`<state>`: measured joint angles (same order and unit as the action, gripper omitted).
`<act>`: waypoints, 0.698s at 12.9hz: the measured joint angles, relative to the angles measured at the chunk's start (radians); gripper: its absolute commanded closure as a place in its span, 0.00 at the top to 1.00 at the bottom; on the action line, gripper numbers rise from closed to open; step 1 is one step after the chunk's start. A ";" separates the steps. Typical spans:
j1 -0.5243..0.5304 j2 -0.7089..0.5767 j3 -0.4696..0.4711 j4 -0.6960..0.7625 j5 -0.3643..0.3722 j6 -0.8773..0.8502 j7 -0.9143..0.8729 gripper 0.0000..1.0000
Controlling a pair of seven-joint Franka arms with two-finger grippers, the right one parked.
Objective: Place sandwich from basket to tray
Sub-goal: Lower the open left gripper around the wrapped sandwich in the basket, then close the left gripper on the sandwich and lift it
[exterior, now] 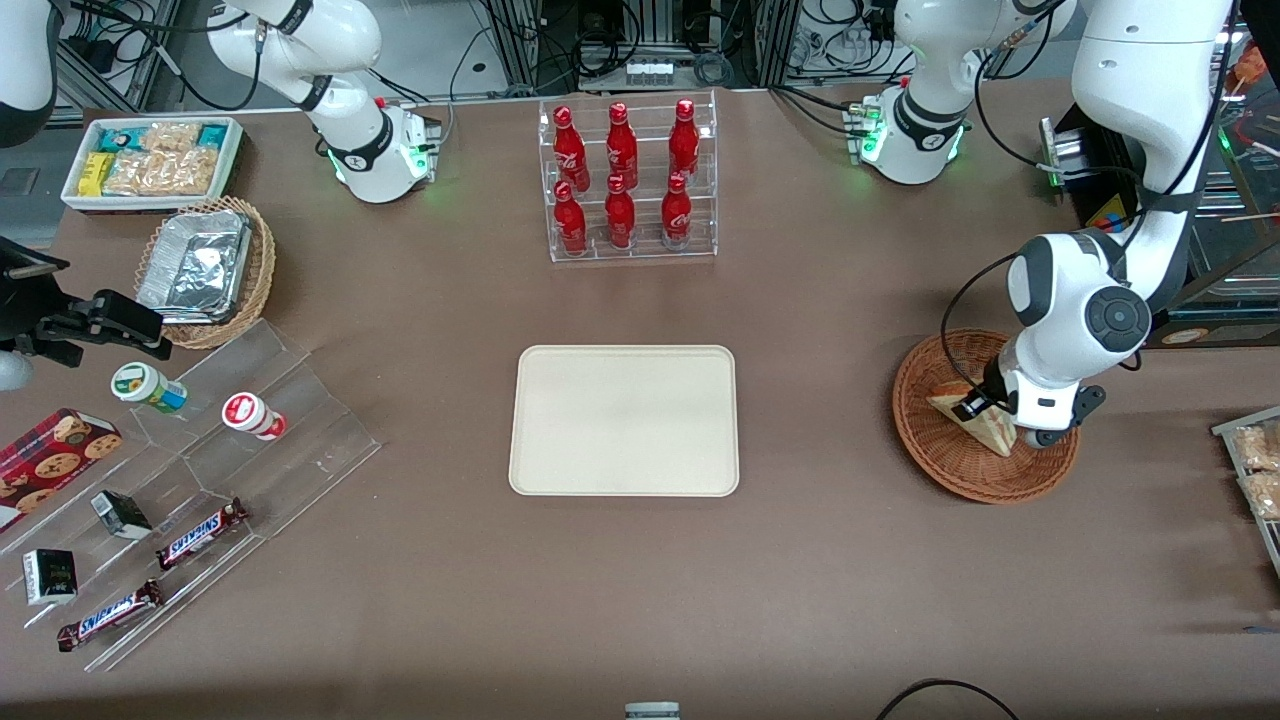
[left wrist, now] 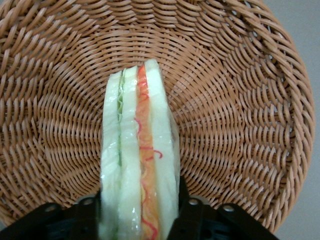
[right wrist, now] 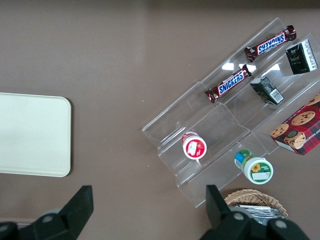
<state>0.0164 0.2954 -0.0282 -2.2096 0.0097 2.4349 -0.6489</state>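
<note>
Down inside the reddish-brown wicker basket (exterior: 985, 470) at the working arm's end of the table: the left gripper (exterior: 985, 402), fingers (left wrist: 192, 212) pressed flat against both faces of the sandwich (left wrist: 139, 160). Standing on edge between them, that wedge, with green and orange-red filling along its cut side. Well apart, at the table's middle, nearer the front camera than the rack of red bottles (exterior: 627, 178): the cream tray (exterior: 624, 420).
</note>
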 measured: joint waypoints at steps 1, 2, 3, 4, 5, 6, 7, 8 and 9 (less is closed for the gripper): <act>0.000 -0.007 0.000 0.019 0.000 -0.046 0.000 0.34; -0.002 -0.020 -0.001 0.041 0.000 -0.096 0.000 0.34; -0.006 -0.042 -0.003 0.067 0.000 -0.153 0.001 0.34; -0.017 -0.069 -0.006 0.096 0.003 -0.210 0.003 0.34; -0.041 -0.092 -0.010 0.126 0.013 -0.265 0.005 0.33; -0.078 -0.107 -0.012 0.159 0.026 -0.313 0.005 0.25; -0.124 -0.113 -0.016 0.195 0.035 -0.353 0.004 0.23; -0.167 -0.112 -0.020 0.225 0.037 -0.378 0.003 0.24; -0.211 -0.109 -0.023 0.243 0.038 -0.391 0.004 0.25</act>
<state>-0.1943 0.1868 -0.0511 -1.9666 0.0480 2.0441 -0.6450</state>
